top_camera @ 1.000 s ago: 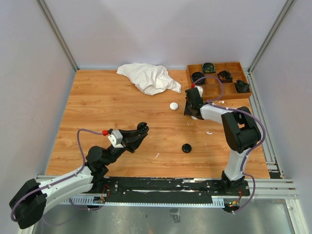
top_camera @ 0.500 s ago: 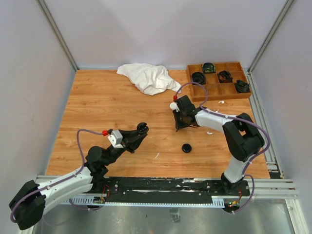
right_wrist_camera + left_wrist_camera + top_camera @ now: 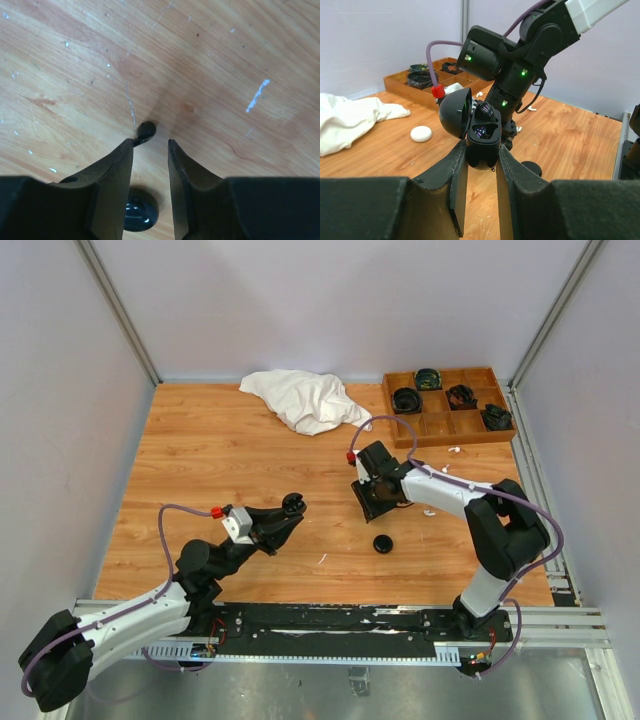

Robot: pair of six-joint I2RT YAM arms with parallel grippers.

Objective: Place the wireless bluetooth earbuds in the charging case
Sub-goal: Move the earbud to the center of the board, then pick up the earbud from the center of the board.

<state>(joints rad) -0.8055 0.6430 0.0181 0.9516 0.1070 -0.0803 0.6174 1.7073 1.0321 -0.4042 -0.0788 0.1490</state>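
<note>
My left gripper [image 3: 290, 508] [image 3: 481, 147] is shut on a black charging case [image 3: 482, 137], held up with its round lid [image 3: 454, 114] open. One black earbud [image 3: 484, 111] sits in the case, and the well beside it is empty. My right gripper [image 3: 375, 502] [image 3: 151, 141] is pointing down at the wood, jaws open a little. A black earbud [image 3: 146, 131] is at its left fingertip [image 3: 129, 145]. I cannot tell if the earbud rests on the table. Tiny white earbuds [image 3: 452, 450] lie near the tray.
A shut black puck case [image 3: 382, 543] [image 3: 140, 212] lies on the table just under my right gripper. A white puck case [image 3: 421, 133] lies behind the right arm. A white cloth [image 3: 305, 400] is at the back, and a wooden tray [image 3: 440, 426] of coiled black items at the back right.
My right arm has swung from beside the tray leftwards and nearer, to just above the black puck. Its jaws have parted. The left arm holds still with the case.
</note>
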